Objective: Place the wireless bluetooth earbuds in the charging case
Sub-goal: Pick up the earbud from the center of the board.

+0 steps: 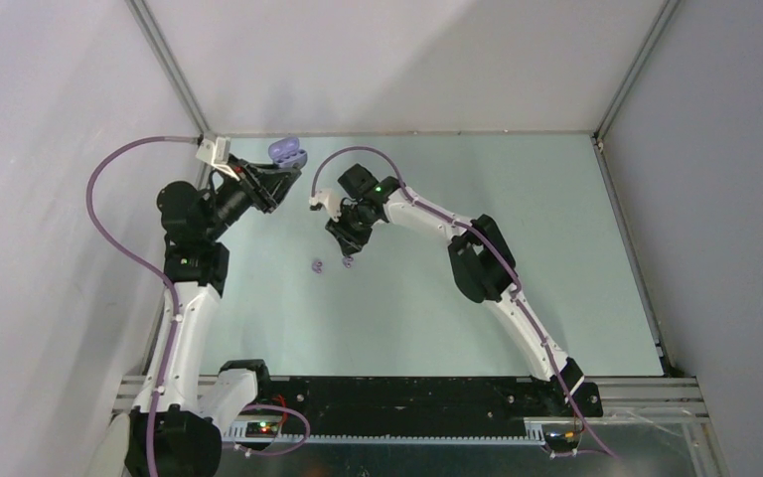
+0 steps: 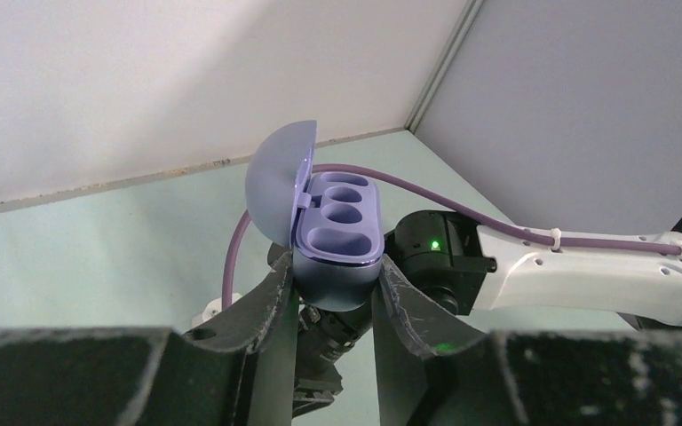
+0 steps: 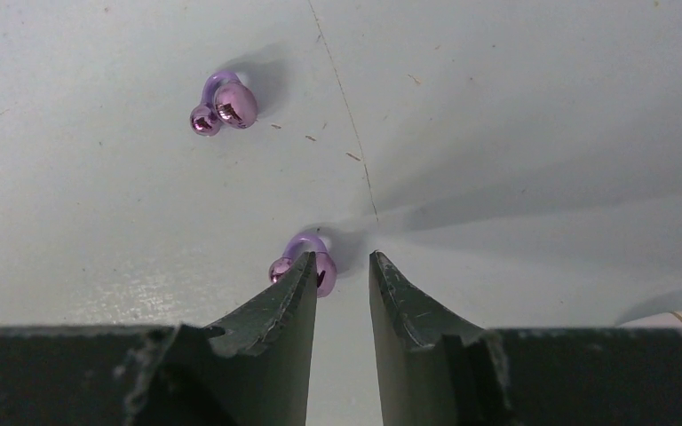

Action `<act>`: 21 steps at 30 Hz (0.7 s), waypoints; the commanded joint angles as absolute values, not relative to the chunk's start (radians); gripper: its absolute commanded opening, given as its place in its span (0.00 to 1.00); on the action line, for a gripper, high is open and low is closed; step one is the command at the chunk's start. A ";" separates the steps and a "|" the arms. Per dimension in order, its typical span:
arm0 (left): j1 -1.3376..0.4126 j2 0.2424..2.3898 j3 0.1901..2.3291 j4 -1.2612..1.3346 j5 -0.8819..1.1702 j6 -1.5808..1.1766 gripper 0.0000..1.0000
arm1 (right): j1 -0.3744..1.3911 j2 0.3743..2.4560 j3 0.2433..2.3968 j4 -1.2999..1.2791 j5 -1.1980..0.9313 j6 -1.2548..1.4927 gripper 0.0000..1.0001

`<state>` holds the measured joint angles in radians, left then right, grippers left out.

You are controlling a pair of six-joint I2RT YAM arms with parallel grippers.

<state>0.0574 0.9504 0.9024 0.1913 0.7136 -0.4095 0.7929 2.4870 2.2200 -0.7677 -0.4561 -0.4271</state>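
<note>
Right wrist view gives you two purple earbuds lying on the pale green table. Each is a pair of glossy, mirror-like bulbs, one larger and one smaller, joined by a curved lilac band. The upper-left earbud lies alone in the upper left of the frame. The centre earbud sits at the middle of the frame, right at the tip of the left-hand finger, which hides part of it. Your right gripper stands at a narrow gap. Only bare table shows between its two dark, rough-faced fingers, so it grips nothing.

From the top camera, the two earbuds read as two small purple specks side by side, left of the frame's centre. The right gripper is just above them.

In the left wrist view you have one charging case, a rounded shell of smooth, matte lilac plastic. Its domed lid is swung open toward the left of the frame. You can count four oval hollows in its top face, and all of them show bare. Your left gripper is clamped on the case's lower body, one finger on each side. From above, the case hangs off the table in the upper left of the frame, well apart from both earbuds.
</note>
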 commanded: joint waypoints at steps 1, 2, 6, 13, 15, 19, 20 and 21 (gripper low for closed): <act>0.065 0.927 0.891 0.201 0.718 -0.397 0.00 | 0.802 2.496 2.250 -0.777 -0.467 -0.389 0.33; 0.065 0.926 0.888 0.200 0.718 -0.395 0.00 | 0.803 2.499 2.248 -0.779 -0.468 -0.389 0.34; 0.065 0.925 0.881 0.206 0.719 -0.398 0.00 | 0.810 2.504 2.235 -0.782 -0.451 -0.378 0.34; 0.065 0.927 0.868 0.227 0.719 -0.411 0.00 | 0.816 2.493 2.207 -0.791 -0.392 -0.300 0.32; 0.066 0.930 0.866 0.237 0.720 -0.415 0.00 | 0.816 2.479 2.189 -0.799 -0.383 -0.278 0.31; 0.066 0.943 0.864 0.271 0.721 -0.437 0.00 | 0.815 2.446 2.139 -0.805 -0.376 -0.262 0.30; 0.066 0.947 0.863 0.283 0.720 -0.441 0.00 | 0.813 2.441 2.124 -0.805 -0.376 -0.262 0.30; 0.066 0.950 0.862 0.289 0.720 -0.446 0.00 | 0.812 2.433 2.112 -0.806 -0.376 -0.262 0.29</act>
